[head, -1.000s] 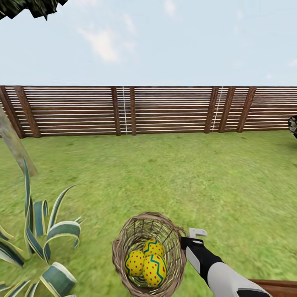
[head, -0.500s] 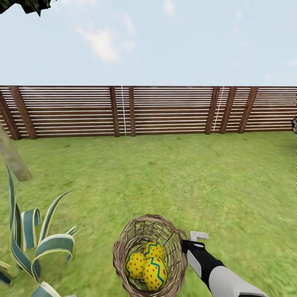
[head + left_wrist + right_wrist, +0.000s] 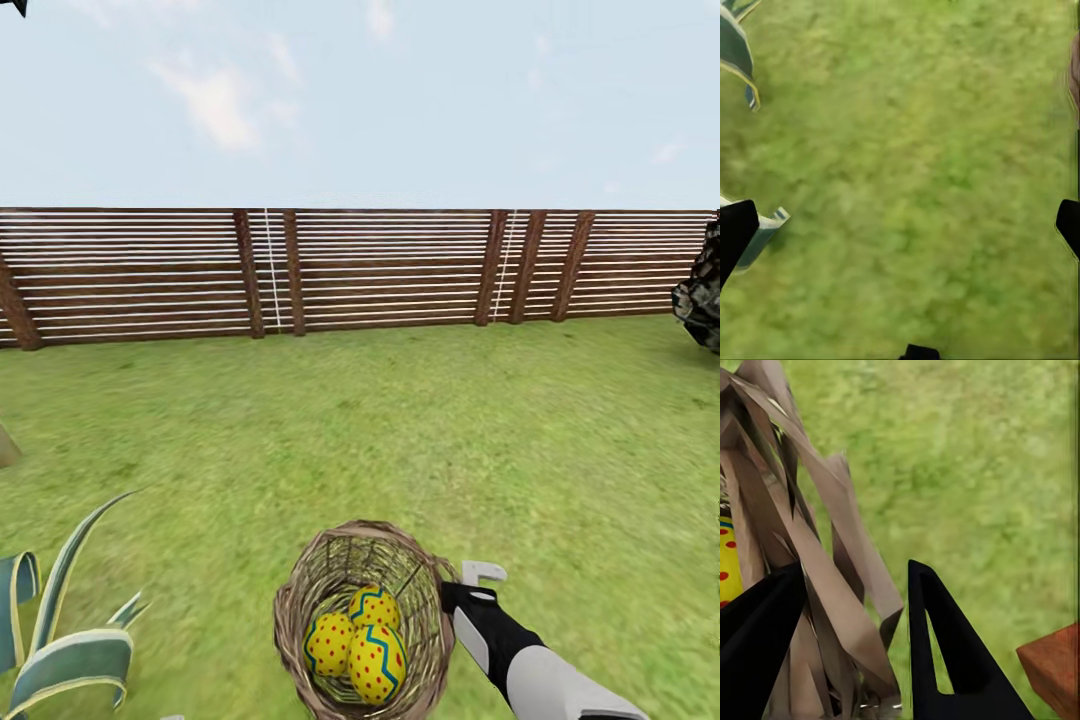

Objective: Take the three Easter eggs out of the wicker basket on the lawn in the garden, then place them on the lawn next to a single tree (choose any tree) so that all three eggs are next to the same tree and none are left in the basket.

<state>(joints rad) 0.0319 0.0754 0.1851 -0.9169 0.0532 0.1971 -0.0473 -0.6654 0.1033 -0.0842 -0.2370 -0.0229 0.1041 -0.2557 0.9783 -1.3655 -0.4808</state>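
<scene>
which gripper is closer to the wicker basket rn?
Right. The right gripper straddles the wicker basket wall at its rim, one finger inside, one outside. The left gripper hangs open over bare lawn, near the striped plant, apart from the basket.

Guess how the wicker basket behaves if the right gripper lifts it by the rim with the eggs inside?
The wicker basket probably tilts, since the right gripper straddles one side only. Its open weave looks light and slightly flexible. The eggs would likely roll together.

We count three Easter eggs [image 3: 357, 639] inside one wicker basket [image 3: 300, 590], and one striped plant [image 3: 60, 640] beside it.
</scene>
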